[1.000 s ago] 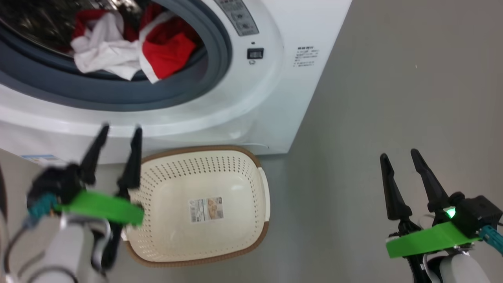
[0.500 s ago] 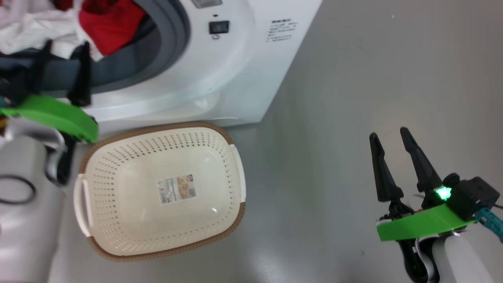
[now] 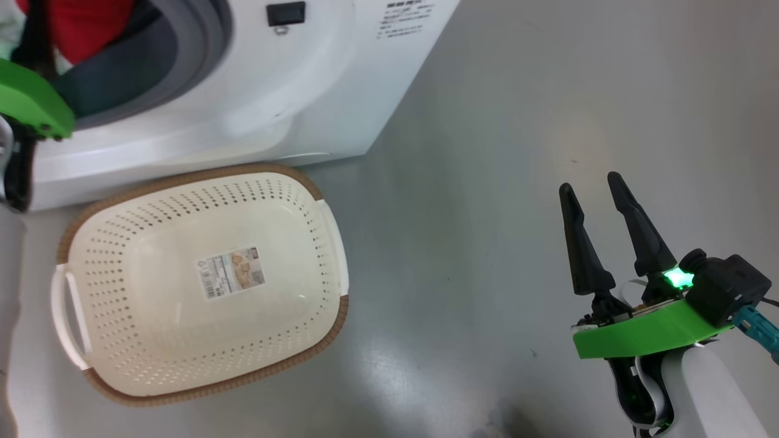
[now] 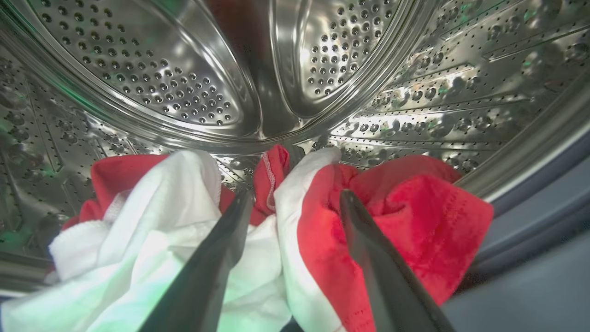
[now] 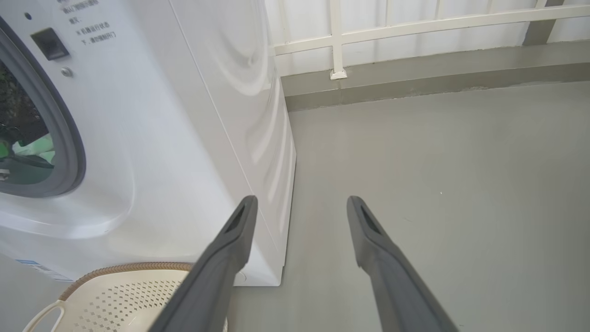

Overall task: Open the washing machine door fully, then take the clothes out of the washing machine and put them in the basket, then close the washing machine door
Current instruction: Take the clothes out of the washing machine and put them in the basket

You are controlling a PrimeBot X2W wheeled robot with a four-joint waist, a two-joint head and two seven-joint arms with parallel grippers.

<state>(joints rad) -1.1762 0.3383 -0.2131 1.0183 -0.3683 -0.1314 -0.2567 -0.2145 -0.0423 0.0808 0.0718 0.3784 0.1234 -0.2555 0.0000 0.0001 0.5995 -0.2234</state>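
The white washing machine [image 3: 243,91] stands at the upper left; its door is out of view. Inside the steel drum [image 4: 184,69] lie the clothes [image 4: 405,221], a red garment bunched with white cloth [image 4: 161,216]. My left gripper [image 4: 295,196] is open inside the drum mouth, its two fingers straddling a red-and-white fold and holding nothing. A patch of the red clothes [image 3: 85,24] shows behind the grey gasket. The cream basket [image 3: 182,177] sits on the floor before the machine, with only a sticker inside. My right gripper [image 3: 593,182] hovers open over bare floor.
Grey floor [image 3: 517,152] stretches to the right of the machine. In the right wrist view a white railing [image 5: 415,27] and a low grey kerb [image 5: 415,69] run along the back. The machine's side panel [image 5: 258,115] is just left of my right gripper [image 5: 300,200].
The head camera has swung, so machine and basket slid left and up. My left gripper moved from beside the basket into the drum opening. The right gripper stayed open.
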